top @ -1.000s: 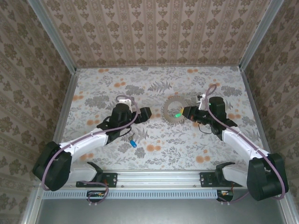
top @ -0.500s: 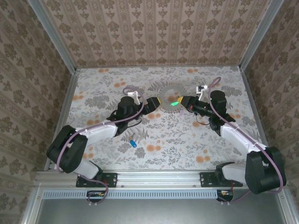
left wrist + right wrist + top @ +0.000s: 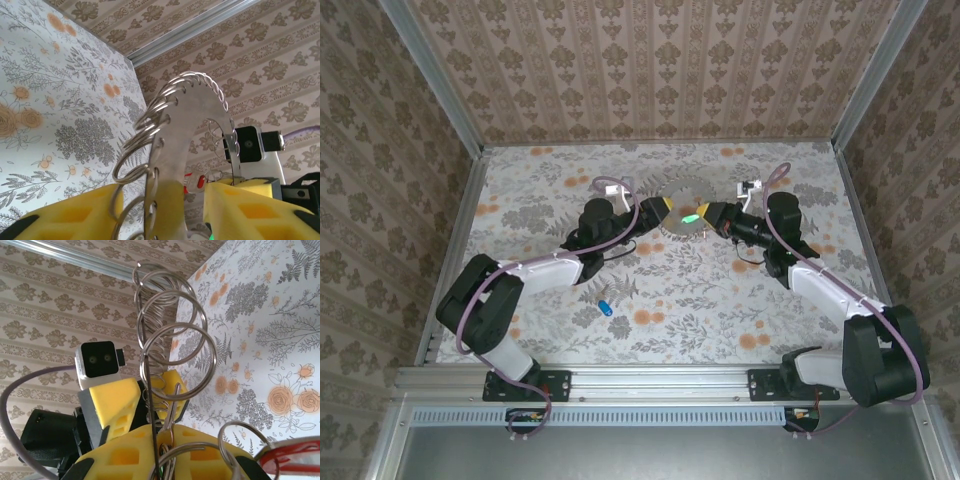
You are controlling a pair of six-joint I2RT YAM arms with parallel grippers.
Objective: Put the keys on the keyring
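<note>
The left gripper (image 3: 658, 207) has its jaws partly apart, one yellow pad (image 3: 75, 217) on each side of the keyring (image 3: 680, 197). The left wrist view shows a gap between the plate and the pad on the right of that view, so nothing is clamped there. The right gripper (image 3: 704, 212) faces it from the other side, closed on the keyring's rim, with the thin metal edge running down between its pads (image 3: 120, 455).

The keyring is a flat silvery plate edged with small wire loops. It is held up on edge above the tabletop (image 3: 720, 300), about midway across and nearer the far edge than the near one. A green key (image 3: 689, 217) shows on it, just beside the right gripper. A red key (image 3: 295, 455) hangs from a loop close to the right pads. A blue key (image 3: 604, 306) lies flat on the tabletop toward the near edge, left of the middle, well apart from the keyring and both grippers.
</note>
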